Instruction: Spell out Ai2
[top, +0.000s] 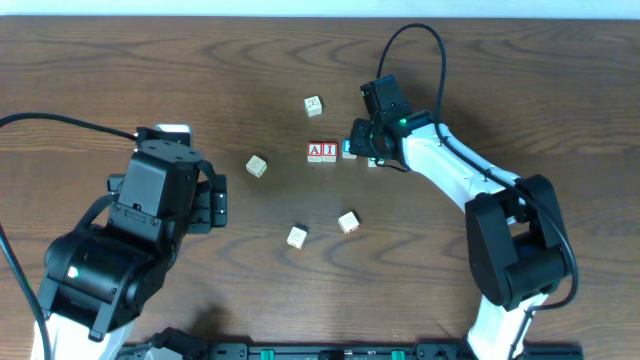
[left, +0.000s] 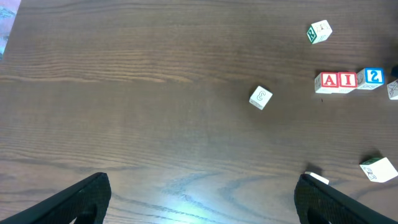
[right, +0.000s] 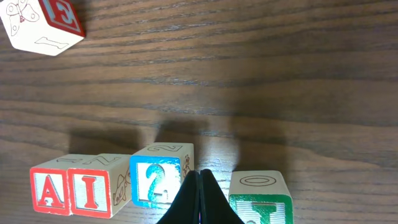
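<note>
Black right claw (right: 199, 186) is pressed together, empty, its tip between the blue "2" wooden cube (right: 158, 180) and the green-lettered wooden cube (right: 261, 198). Left claw (left: 203, 190) hangs spread wide, holding nothing.

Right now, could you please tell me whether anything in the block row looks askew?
The 2 sits a little out of line with the A and I, and a green block lies just beyond it, past the shut right claw, like a stray fourth letter.

table (top: 250, 60) | A block (left: 329, 81), I block (left: 348, 81), 2 block (left: 373, 77): touching row | loose blocks (top: 257, 166) scattered
</note>
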